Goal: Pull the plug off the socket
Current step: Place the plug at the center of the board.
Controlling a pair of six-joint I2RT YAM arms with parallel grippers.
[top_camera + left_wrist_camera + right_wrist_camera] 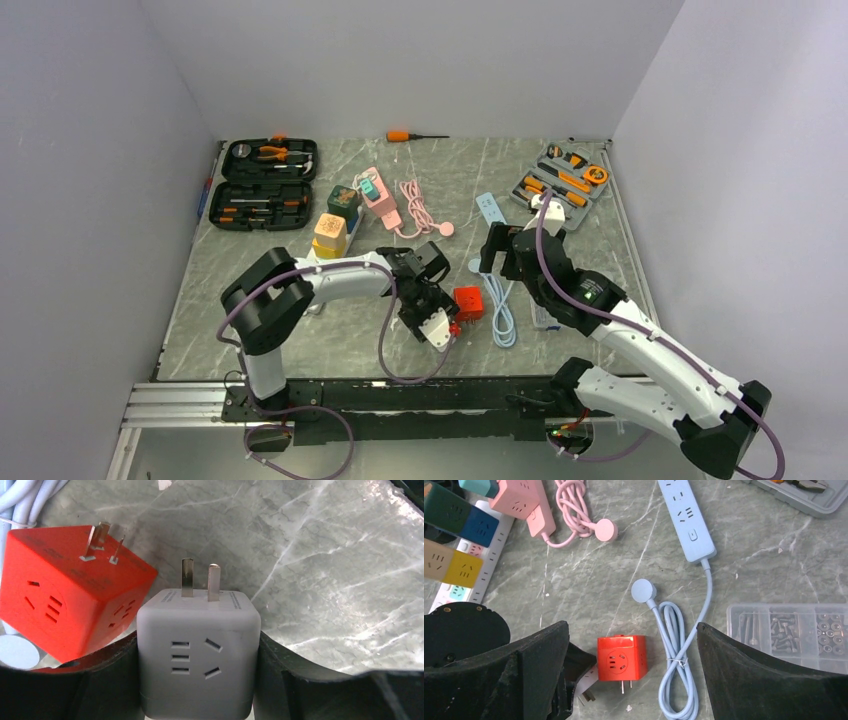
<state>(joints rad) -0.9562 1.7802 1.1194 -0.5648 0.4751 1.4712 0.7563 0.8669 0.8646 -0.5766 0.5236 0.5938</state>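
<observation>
My left gripper (198, 680) is shut on a pale grey cube plug (198, 650), its two flat prongs pointing away from the wrist and free in the air. The red cube socket (60, 595) lies on the marble table just right of it, apart from the plug, with its own prongs bare. From above, the plug (436, 327) sits in the left gripper (437, 330) beside the red socket (468, 302). My right gripper (632, 630) hangs open above the red socket (621, 657), touching nothing; the held plug (585, 685) shows by its left finger.
A blue power strip (686, 515) and its coiled cable (674, 645) lie right of the socket, next to a clear screw box (789, 635). A pink strip (378, 195), a white strip with coloured cubes (335, 225), a black tool case (265, 185) and a grey tool tray (560, 185) line the back.
</observation>
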